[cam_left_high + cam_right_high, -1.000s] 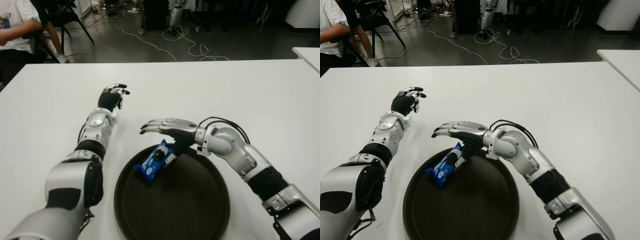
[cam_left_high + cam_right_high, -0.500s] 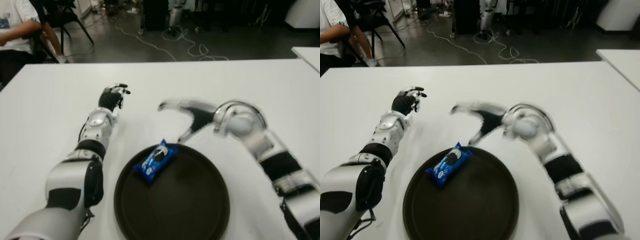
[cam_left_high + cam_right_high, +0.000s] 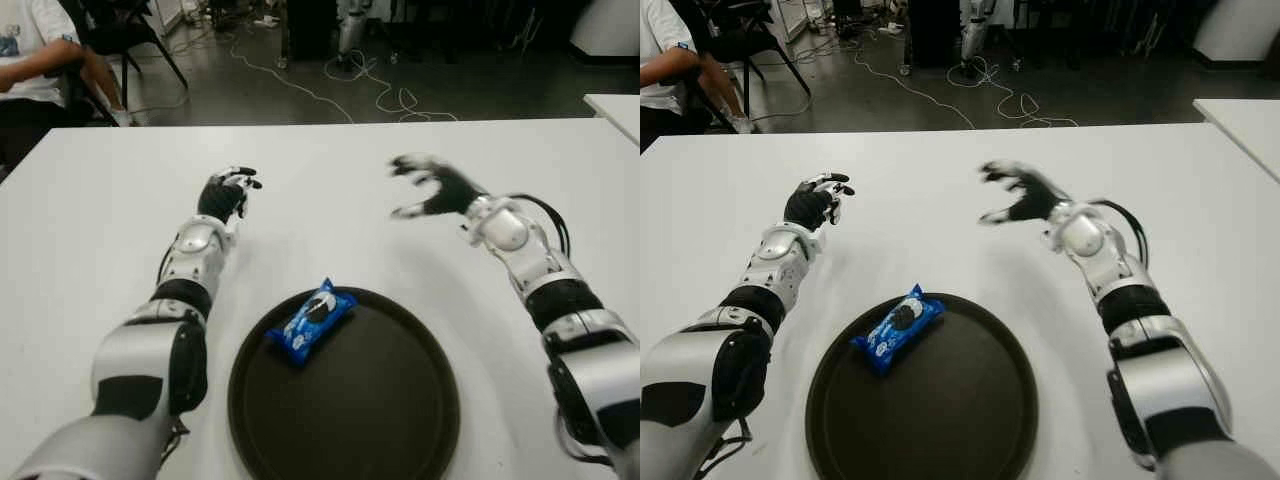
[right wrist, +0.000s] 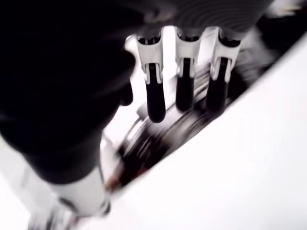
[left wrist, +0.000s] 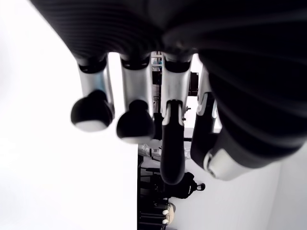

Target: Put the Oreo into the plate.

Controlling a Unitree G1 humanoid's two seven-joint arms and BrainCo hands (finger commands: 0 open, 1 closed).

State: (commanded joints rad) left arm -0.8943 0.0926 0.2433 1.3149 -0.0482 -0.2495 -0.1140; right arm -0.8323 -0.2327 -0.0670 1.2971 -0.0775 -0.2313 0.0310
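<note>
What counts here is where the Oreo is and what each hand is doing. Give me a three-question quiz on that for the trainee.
1. True or false: the right hand holds the Oreo pack.
2. Where does the pack lie? A: across the far-left rim of the plate. B: on the bare table, clear of the plate. C: on the floor.
3. Fill in: the left hand, which shows beyond the plate on its left side, holds ____.

Key: 1 false, it is open and raised beyond the plate. 2 A. 3 nothing.
</note>
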